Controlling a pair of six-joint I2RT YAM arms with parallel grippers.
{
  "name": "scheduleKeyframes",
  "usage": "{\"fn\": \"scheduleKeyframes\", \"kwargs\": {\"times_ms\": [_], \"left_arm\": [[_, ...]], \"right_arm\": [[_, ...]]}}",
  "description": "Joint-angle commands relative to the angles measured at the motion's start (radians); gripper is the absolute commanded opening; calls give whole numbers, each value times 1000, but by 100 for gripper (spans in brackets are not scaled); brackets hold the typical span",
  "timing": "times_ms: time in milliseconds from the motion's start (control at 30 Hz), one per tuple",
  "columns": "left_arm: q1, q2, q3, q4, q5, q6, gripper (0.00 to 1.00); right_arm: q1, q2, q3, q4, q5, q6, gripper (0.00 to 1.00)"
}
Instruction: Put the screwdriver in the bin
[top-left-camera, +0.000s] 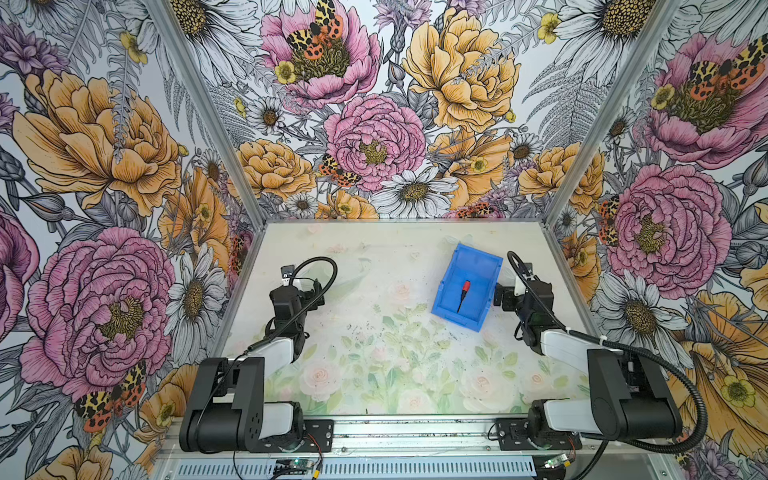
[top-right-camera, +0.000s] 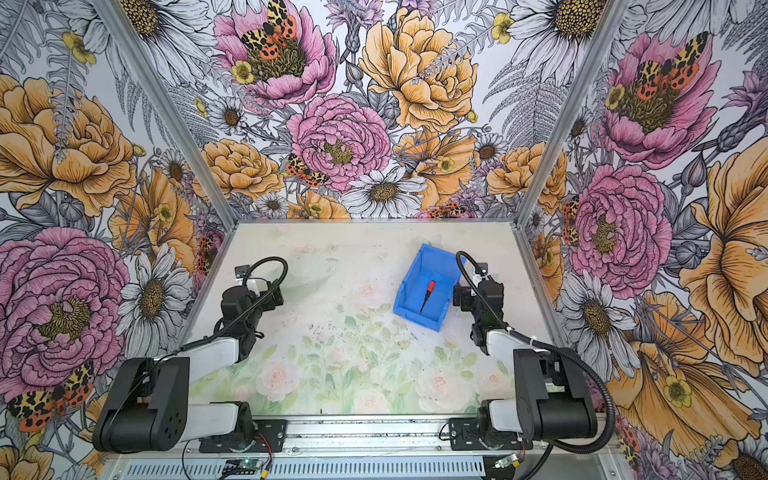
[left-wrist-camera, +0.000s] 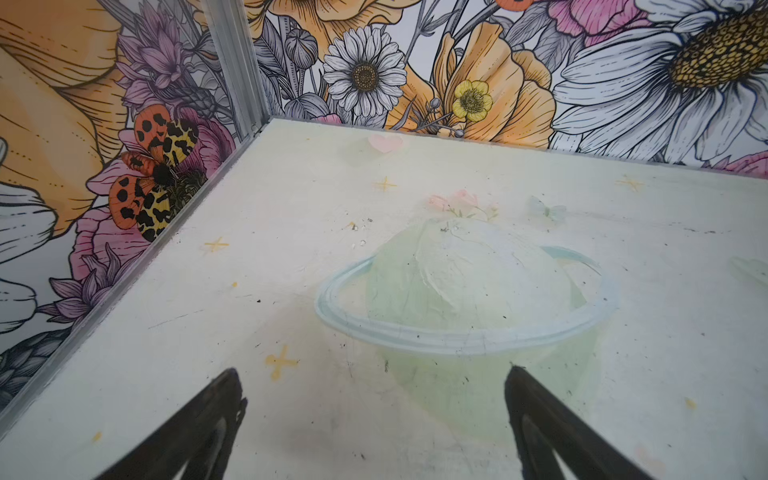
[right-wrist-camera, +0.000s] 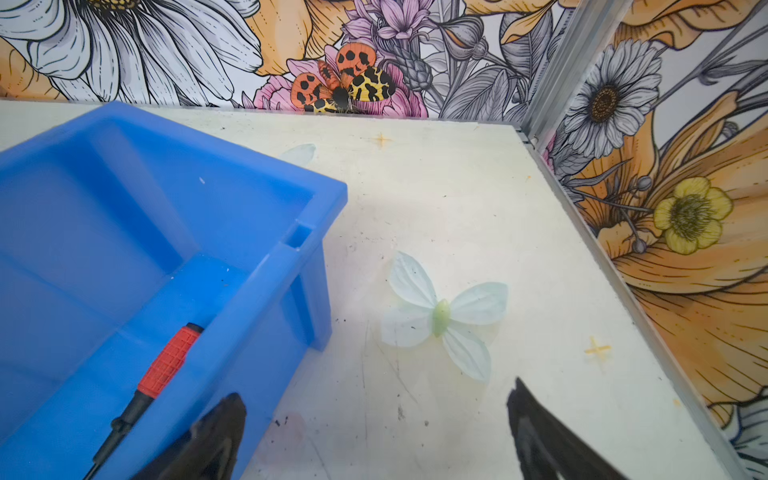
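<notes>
1. The screwdriver (top-left-camera: 463, 295) is found lying flat on the floor of the bin (top-left-camera: 482, 276), near its middle and free of any grip. The placement is judged complete.
2. Its long axis is set along the bin's length, with the red-orange handle toward the high back wall and the thin black shaft toward the low cut-away front edge.
3. The right end effector (right-wrist-camera: 374, 395) is seen just beside the bin's outer side wall, with its jaws spread fully and nothing held. The screwdriver lies across that wall from it. This arm is the nearer, and only a retreat is judged to be left.
4. The left end effector (left-wrist-camera: 372, 372) is found well apart from the bin, spread wide and empty.
5. The handle is ribbed, with a black collar. The bin is smooth moulded plastic with sloped walls and a notched rim. The tabletop (top-left-camera: 374, 353) is pale, printed and scuffed.
</notes>
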Motion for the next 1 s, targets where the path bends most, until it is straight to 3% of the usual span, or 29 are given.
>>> {"fn": "scheduleKeyframes", "kwargs": {"times_ms": [0,133,300,367,467,533,967], "left_arm": [[22,26,23,109,31,-21,99],[49,43,34,115,45,-33,99],[71,51,22,151,63,-39,99],[77,102,-28,300,70,-32,99],[35,211,-3,365,91,26,99],[11,199,7,315,48,41,99],[-26,211,-15,385,-20,64,99]], "right_arm": [[-8,31,45,67,-52,-19,99],[-16,76,81,69,-91,-10,99],[-43,151,-17,323,-33,54,100],[-43,152,-20,324,-34,55,100],[-43,157,-29,348,-43,51,99],[-41,160,-30,349,-35,50,99],[-24,161,-39,367,9,45,99]]}}
